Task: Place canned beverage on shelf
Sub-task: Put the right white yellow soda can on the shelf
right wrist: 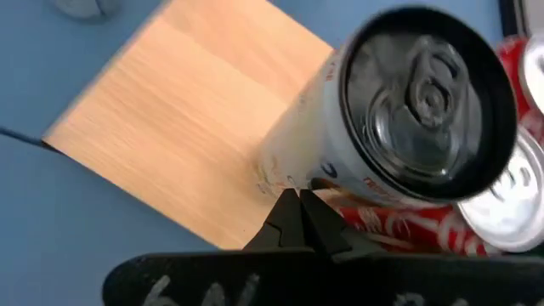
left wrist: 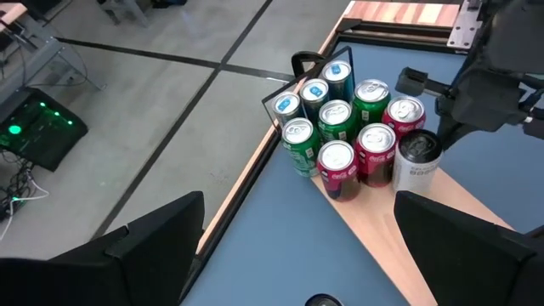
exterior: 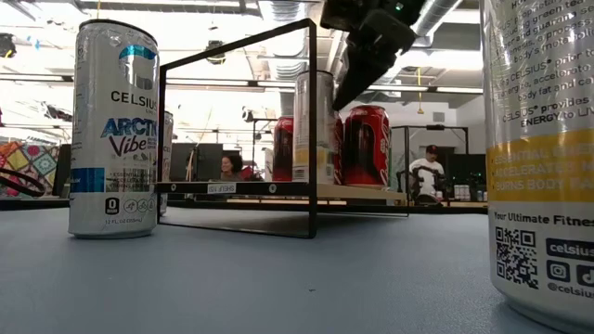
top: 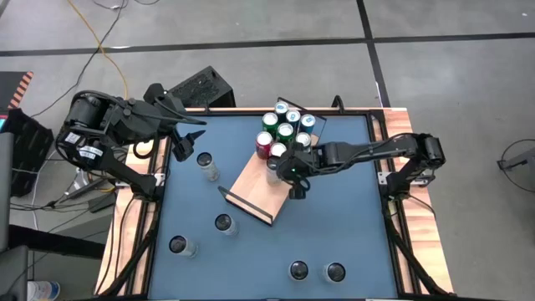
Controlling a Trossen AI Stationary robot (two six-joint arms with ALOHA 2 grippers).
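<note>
Shelf [top: 251, 182]: white can [left wrist: 417, 159] just beside right gripper [right wrist: 299, 223] (closed).

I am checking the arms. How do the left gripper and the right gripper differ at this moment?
The left gripper is open, while the right gripper is shut. The left gripper hangs over the blue table's rear left edge, away from the cans; the right gripper is over the shelf, beside the white can. Neither holds anything.
</note>
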